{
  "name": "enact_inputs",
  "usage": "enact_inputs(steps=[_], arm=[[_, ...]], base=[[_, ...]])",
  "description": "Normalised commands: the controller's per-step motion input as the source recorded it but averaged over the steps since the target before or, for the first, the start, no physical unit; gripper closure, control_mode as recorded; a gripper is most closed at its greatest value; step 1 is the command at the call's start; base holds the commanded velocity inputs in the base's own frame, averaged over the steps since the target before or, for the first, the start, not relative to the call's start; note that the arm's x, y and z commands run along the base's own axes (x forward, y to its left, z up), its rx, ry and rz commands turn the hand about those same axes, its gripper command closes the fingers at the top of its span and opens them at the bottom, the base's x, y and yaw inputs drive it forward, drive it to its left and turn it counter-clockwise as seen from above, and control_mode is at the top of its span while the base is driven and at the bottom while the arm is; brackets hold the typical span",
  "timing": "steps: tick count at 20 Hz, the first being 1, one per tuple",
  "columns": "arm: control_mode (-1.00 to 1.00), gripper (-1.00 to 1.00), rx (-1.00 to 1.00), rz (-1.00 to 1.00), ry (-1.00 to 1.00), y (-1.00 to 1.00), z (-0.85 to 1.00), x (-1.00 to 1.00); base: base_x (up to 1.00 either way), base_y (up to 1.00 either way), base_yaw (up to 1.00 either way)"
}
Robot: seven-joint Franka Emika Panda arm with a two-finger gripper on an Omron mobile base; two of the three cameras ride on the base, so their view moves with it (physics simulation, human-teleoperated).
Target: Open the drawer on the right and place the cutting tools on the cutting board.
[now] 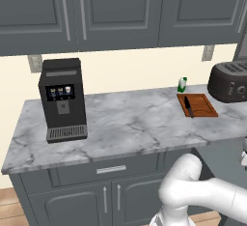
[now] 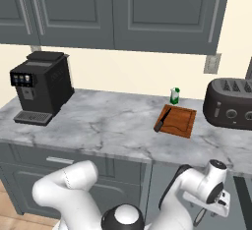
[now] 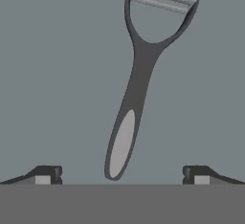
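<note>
A dark grey peeler with a forked head lies flat on the plain grey floor of the drawer. My gripper hangs open right above it. One dark fingertip stands on each side of the handle's end, and neither touches the handle. The drawer stands pulled out under the counter's right end. On the counter lies the reddish-brown cutting board. A slim black knife rests along its left side.
A small green-and-white bottle stands just behind the board. A dark toaster sits to the board's right. A black coffee machine stands at the counter's left end. Grey wall cabinets hang above the marble counter.
</note>
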Motion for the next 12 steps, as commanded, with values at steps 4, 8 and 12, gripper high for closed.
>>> enact_inputs(steps=[4,8,12], arm=[[-1.00,-1.00,0.02,0.00,0.03,-0.02,-0.23,0.01],[-1.00,-1.00,0.01,0.00,0.04,0.00,-0.21,0.04],[-1.00,-1.00,0.00,0.00,0.04,0.00,-0.19,0.03]], base=[[0.00,0.00,0.00],[0.00,0.00,0.00],[0.00,0.00,0.00]])
